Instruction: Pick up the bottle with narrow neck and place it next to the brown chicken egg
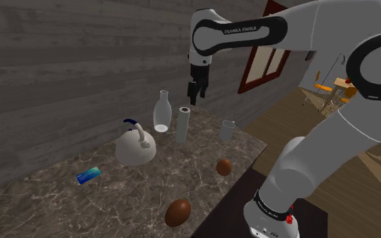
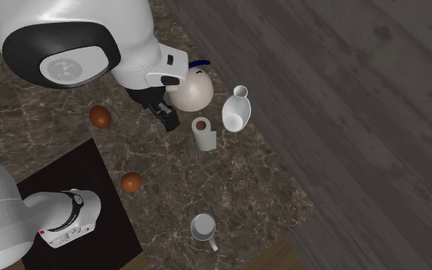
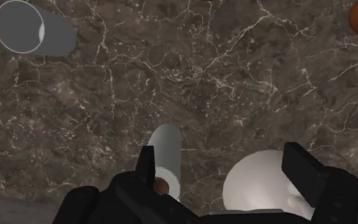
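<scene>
Gripper (image 1: 197, 98) hangs at upper centre of the shoulder view, above the dark marble-patterned counter (image 1: 47, 203) and touching nothing. In the wrist view the fingers (image 3: 147, 167) stand wide apart, with the white tube and teapot visible between the tips and nothing clasped.

Bottle (image 1: 162, 111): pale, narrow neck, upright near frame centre, below and left of the gripper. Just to its right is an upright white tube (image 1: 182, 126); I cannot tell whether the two touch.

White teapot (image 1: 136, 145) with a blue-trimmed handle sits lower left of the bottle. Grey mug (image 1: 227, 130) stands right of the tube, near the counter's edge.

Orange-brown egg (image 1: 224, 166) lies lower right of centre. Darker brown egg (image 1: 177, 211) lies at bottom centre. Both are well apart from the bottle.

Small blue card (image 1: 88, 175) lies flat at lower left.
</scene>
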Controlling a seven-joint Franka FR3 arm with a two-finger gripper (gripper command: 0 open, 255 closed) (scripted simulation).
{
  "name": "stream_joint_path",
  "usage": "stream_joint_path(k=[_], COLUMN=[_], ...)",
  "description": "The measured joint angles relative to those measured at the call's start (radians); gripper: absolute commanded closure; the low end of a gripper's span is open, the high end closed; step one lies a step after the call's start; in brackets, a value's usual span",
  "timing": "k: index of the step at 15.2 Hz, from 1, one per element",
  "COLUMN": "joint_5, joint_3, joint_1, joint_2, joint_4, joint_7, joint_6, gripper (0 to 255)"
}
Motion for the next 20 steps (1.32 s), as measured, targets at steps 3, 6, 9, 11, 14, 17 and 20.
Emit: stream_joint_path(k=[3, 6, 9, 11, 14, 17, 20], joint_5=[0.007, 0.016, 0.028, 0.036, 0.051, 0.066, 0.078], joint_3=[-0.007, -0.016, -0.021, -0.028, -0.029, -0.030, -0.027], joint_1=[-0.002, -0.006, -0.010, -0.018, -0.025, -0.036, -0.044], joint_2=[0.097, 0.213, 0.324, 0.400, 0.521, 0.644, 0.761], joint_4=[0.068, 0.169, 0.282, 0.358, 0.506, 0.662, 0.818], joint_7=[-0.012, -0.030, -0.046, -0.064, -0.078, -0.094, -0.102], joint_6=[0.041, 0.069, 0.080, 0.088, 0.073, 0.050, 0.021], gripper=[0, 0, 0, 0, 0, 0, 0])
